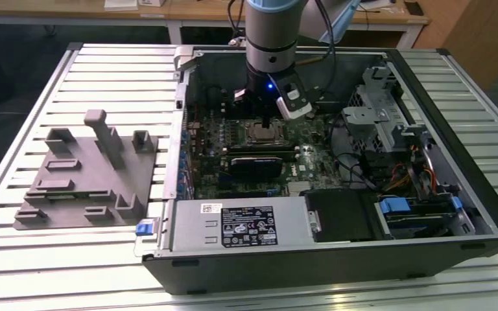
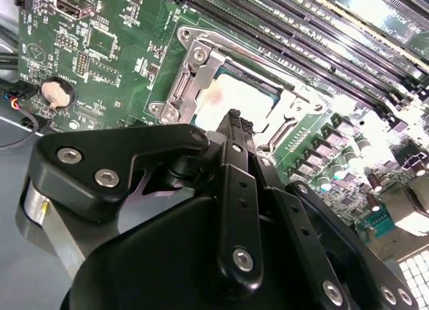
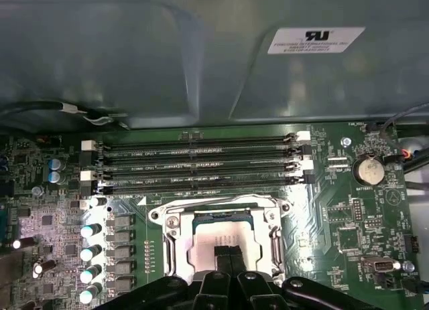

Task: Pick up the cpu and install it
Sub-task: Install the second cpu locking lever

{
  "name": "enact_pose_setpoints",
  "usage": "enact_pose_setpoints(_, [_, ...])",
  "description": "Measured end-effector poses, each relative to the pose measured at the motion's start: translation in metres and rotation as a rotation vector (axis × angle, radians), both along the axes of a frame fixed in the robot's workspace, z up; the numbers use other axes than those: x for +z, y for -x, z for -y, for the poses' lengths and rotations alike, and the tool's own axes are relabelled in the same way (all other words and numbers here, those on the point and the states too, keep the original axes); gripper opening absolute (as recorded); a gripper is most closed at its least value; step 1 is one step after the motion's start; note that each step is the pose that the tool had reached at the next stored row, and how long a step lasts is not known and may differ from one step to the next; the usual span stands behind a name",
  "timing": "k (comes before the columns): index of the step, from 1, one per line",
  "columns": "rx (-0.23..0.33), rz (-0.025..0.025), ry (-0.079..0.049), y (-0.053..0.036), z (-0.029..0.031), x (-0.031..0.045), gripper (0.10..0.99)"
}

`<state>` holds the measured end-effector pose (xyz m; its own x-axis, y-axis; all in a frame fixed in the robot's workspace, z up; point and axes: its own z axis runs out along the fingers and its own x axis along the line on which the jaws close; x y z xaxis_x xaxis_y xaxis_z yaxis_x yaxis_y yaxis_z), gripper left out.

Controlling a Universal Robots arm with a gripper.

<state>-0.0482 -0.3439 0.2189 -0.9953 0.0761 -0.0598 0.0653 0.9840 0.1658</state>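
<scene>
A slatted metal table (image 1: 76,71) stood before pale wooden desks (image 1: 205,13) over a dark floor (image 1: 7,58).
</scene>
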Motion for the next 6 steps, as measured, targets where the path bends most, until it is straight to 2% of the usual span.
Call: enact_pose_setpoints(6, [0.000, 0.0000, 0.002, 0.0000, 0.0000, 0.0001, 0.106])
